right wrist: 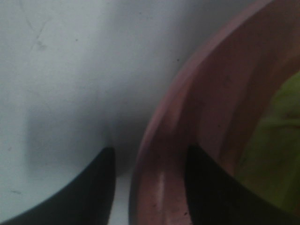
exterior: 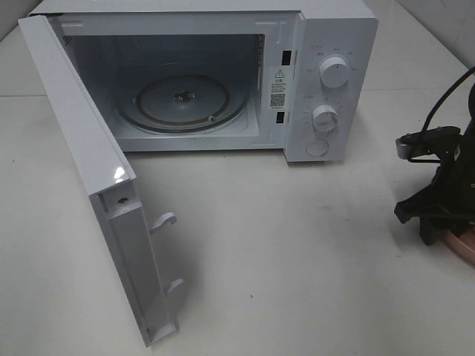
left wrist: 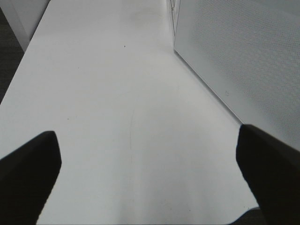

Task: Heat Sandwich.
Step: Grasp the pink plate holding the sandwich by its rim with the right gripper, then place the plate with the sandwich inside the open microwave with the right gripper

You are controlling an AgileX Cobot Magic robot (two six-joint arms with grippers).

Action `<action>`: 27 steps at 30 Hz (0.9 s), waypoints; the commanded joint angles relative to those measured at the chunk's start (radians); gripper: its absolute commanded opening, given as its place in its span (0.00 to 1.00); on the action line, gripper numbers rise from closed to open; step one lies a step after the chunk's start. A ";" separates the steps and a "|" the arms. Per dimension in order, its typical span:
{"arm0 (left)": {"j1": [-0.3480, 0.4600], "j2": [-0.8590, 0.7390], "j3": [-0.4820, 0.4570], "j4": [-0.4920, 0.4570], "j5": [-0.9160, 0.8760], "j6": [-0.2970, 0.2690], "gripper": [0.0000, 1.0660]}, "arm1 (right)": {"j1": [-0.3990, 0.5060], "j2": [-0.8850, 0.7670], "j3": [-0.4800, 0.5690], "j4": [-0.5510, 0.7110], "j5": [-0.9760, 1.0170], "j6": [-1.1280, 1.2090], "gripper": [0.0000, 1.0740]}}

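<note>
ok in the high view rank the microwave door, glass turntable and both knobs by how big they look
1. microwave door
2. glass turntable
3. upper knob and lower knob: near enough alike that I would not rank them

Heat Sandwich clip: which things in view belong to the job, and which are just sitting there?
Belongs to the job:
- sandwich, only a green edge showing
- pink plate holding it
- right gripper, jaws astride the plate's rim
- microwave, its door open, glass turntable bare

Just there:
- white table
- left gripper, open over the table, holding nothing
</note>
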 commanded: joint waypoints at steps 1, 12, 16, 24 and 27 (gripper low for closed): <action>0.001 -0.023 0.001 0.003 -0.013 -0.003 0.90 | -0.003 0.009 -0.002 -0.048 0.007 0.051 0.15; 0.001 -0.023 0.001 0.003 -0.013 -0.003 0.90 | -0.002 0.008 -0.002 -0.055 0.016 0.062 0.00; 0.001 -0.023 0.001 0.003 -0.013 -0.003 0.90 | -0.001 0.006 -0.002 -0.056 0.030 0.062 0.00; 0.001 -0.023 0.001 0.003 -0.013 -0.003 0.90 | 0.000 0.006 -0.002 -0.069 0.041 0.069 0.00; 0.001 -0.023 0.001 0.003 -0.013 -0.003 0.90 | 0.000 0.006 -0.002 -0.094 0.053 0.098 0.00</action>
